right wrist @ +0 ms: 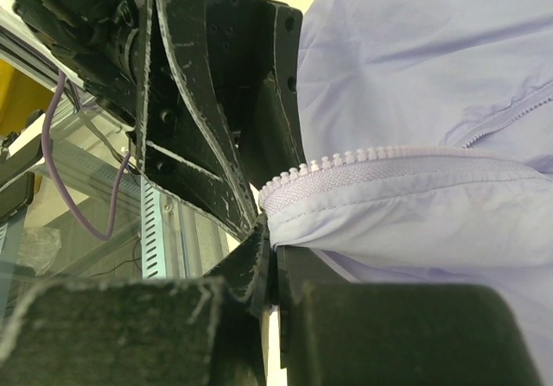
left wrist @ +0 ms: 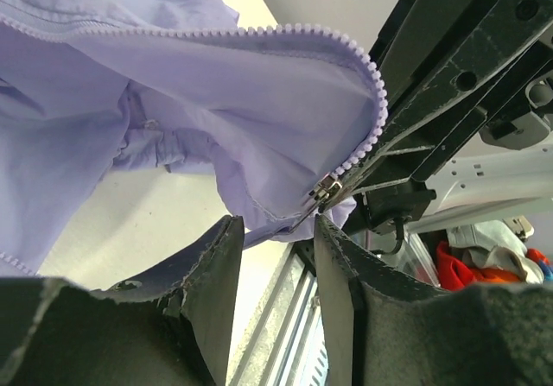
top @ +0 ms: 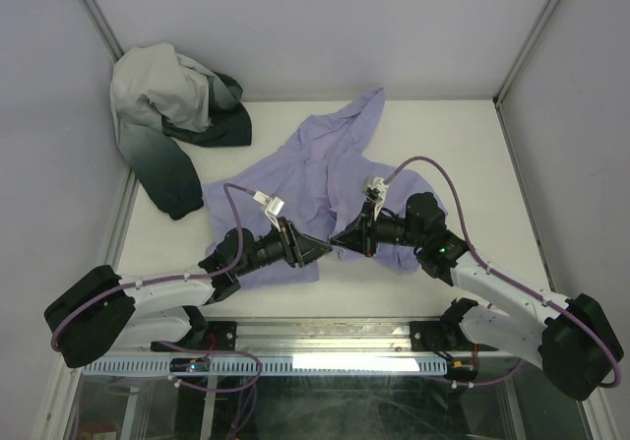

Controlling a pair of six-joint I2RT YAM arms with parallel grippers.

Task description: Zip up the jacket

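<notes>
The lavender jacket (top: 325,164) lies wrinkled on the white table, collar toward the back. My two grippers meet at its near hem. My right gripper (top: 342,238) is shut on the bottom end of one zipper edge (right wrist: 346,160); in the right wrist view the jaws (right wrist: 273,241) pinch the fabric corner just below the teeth. My left gripper (top: 319,250) is open, and its fingertips (left wrist: 232,230) stand apart just below the metal zipper slider (left wrist: 327,187), not touching it. The open zipper teeth curve away over the jacket (left wrist: 216,101). The right gripper's black fingers (left wrist: 449,84) show beside the slider.
A white-and-dark-green garment (top: 172,115) is heaped at the back left corner. The table's front edge and metal rail (top: 325,330) run in front of both grippers. Enclosure walls stand on the left, right and back.
</notes>
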